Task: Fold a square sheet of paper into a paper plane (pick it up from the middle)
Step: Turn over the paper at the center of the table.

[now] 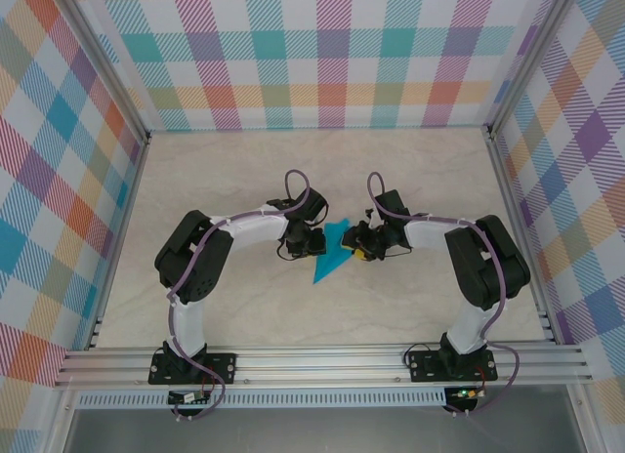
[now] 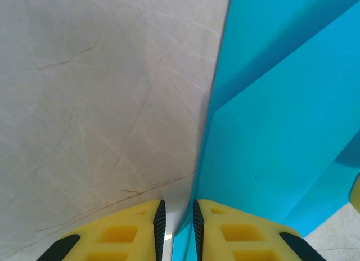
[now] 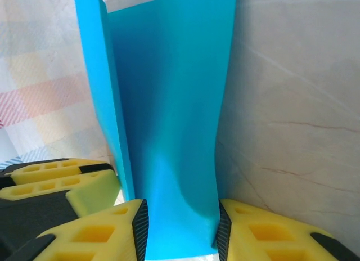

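Paper plane [image 1: 332, 253] mostly folded, pointy already (wings maybe left). Right gripper [image 3: 180, 210] is part open round its fold. Left gripper [image 2: 179, 210] nearly shut round edge; pinch unclear.

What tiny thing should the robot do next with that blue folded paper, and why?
Probably close the left gripper fully on the folded teal-blue paper: its creased edge sits in the narrow gap between the yellow fingers, while the right gripper is still part open round the other side.
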